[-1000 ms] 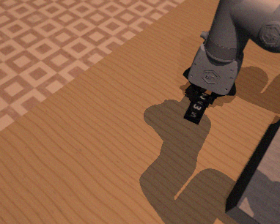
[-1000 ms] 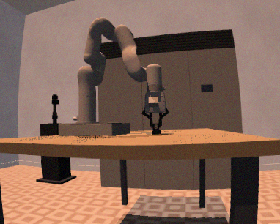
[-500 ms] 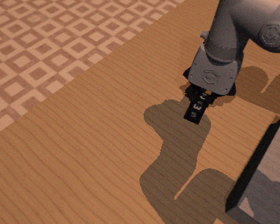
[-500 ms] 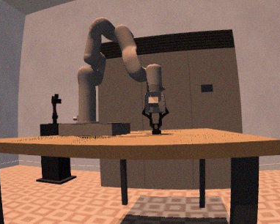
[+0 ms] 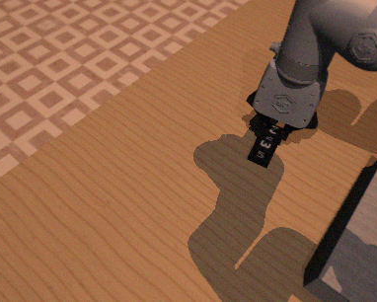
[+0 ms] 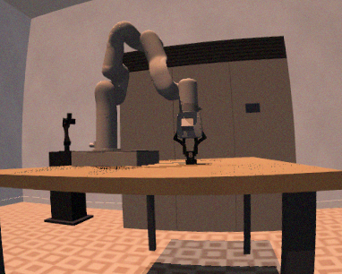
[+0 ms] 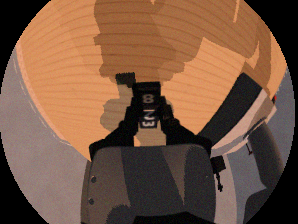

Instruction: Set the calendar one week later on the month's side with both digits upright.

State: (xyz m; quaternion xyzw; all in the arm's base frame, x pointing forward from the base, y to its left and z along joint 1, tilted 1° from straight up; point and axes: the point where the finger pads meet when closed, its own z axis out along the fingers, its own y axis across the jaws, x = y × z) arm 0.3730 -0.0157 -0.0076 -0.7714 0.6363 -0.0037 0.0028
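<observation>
The gripper (image 5: 272, 129) (image 6: 191, 152) (image 7: 150, 113) points down, low over the table, with its fingers closed on a black digit cube (image 7: 149, 120). In the wrist view this cube shows a 2 and a 3, which lies turned. Another black cube face with an 8 (image 7: 148, 98) shows just beyond it. In the top view a dark block (image 5: 262, 152) with digits looking like 3 and 5 stands out below the fingers. The tray cannot be told apart from the dark cubes. A small dark piece (image 7: 125, 78) shows beside them. The fingers hide part of the cubes.
The wooden table (image 5: 111, 212) (image 6: 257, 181) lies under the gripper, with the arm's shadow across it. A grey block with a dark side (image 5: 349, 212) (image 6: 105, 158), under the arm's base, stands to one side. The table's long edge lies beyond the gripper in the top view.
</observation>
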